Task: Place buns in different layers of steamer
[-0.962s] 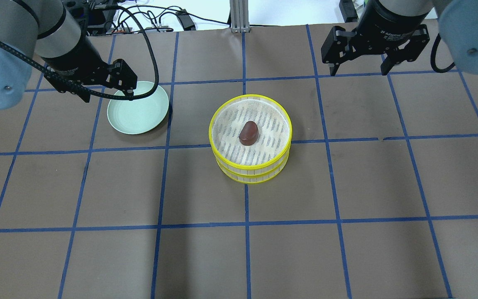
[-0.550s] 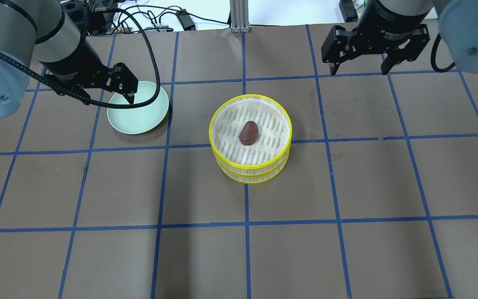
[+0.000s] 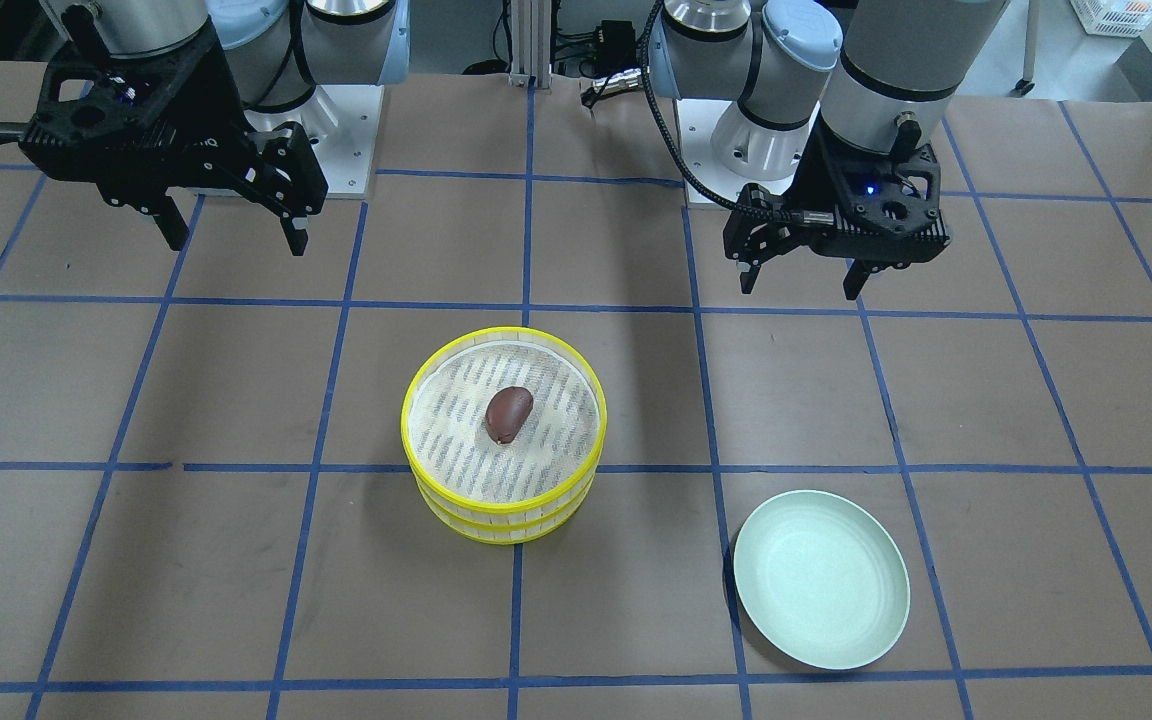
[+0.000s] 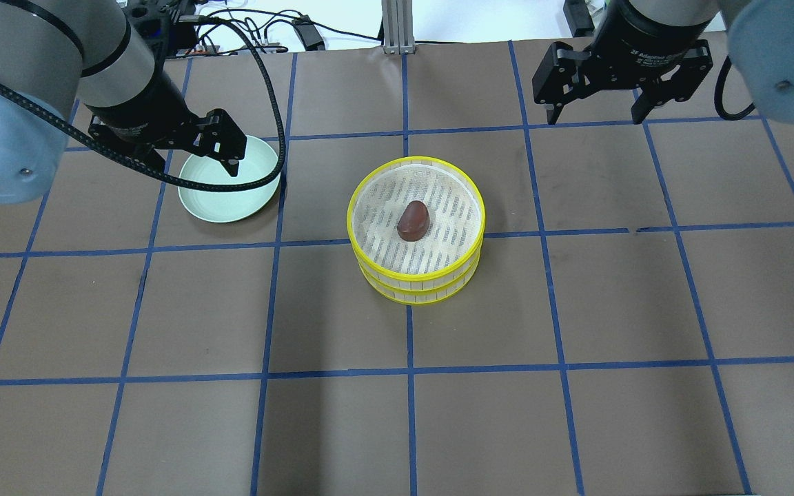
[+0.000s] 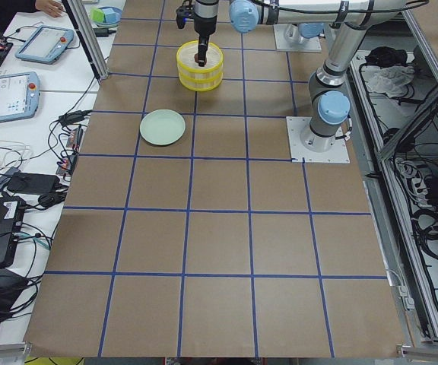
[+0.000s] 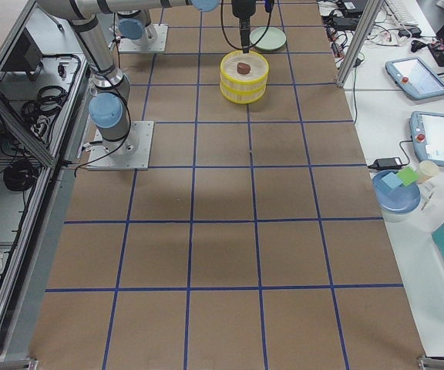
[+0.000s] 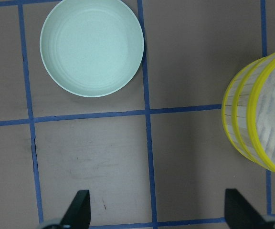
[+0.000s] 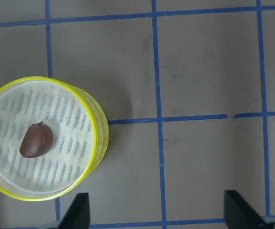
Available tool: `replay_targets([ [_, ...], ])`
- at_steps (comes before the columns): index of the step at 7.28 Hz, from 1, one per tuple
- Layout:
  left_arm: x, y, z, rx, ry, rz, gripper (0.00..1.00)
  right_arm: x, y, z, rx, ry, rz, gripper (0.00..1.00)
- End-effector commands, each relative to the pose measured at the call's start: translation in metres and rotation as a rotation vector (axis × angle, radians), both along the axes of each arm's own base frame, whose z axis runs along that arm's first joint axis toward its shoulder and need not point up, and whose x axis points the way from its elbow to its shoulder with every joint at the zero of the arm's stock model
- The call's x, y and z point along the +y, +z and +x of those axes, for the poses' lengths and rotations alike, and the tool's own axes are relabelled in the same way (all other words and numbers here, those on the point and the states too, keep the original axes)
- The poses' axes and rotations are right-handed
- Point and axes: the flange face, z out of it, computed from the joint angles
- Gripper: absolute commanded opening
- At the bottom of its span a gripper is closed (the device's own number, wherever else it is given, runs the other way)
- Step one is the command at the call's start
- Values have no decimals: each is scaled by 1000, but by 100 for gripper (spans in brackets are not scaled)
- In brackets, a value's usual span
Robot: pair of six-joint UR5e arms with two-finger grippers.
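Note:
Two yellow-rimmed steamer trays stand stacked at the table's centre: the top tray [image 4: 351, 219] on the lower tray [image 4: 413, 297]. The dark reddish-brown bun [image 4: 413, 220] lies in the middle of the top tray, and also shows in the front view [image 3: 508, 413] and the right wrist view [image 8: 36, 141]. The cream-yellow bun is hidden. My left gripper [image 4: 194, 162] is open and empty, in the air short of the pale green plate [image 4: 231, 200], left of the trays. My right gripper [image 4: 596, 118] is open and empty, high at the back right, away from the trays.
The green plate [image 3: 821, 578] holds nothing. The brown table cover has a blue tape grid. A black cable [image 4: 259, 103] loops from the left wrist. The stack's side shows in the left wrist view [image 7: 252, 119].
My left gripper has moved right. The right gripper, trays and bun have not moved.

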Motion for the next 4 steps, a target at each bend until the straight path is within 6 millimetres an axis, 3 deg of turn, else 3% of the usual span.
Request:
replay_targets([
  [1,1,-1,0,1,5,5,100,0,0,0,-2,-3,1,100],
  [4,1,-1,-1,7,3,5,100,1,-1,2,-8,-1,3,100],
])
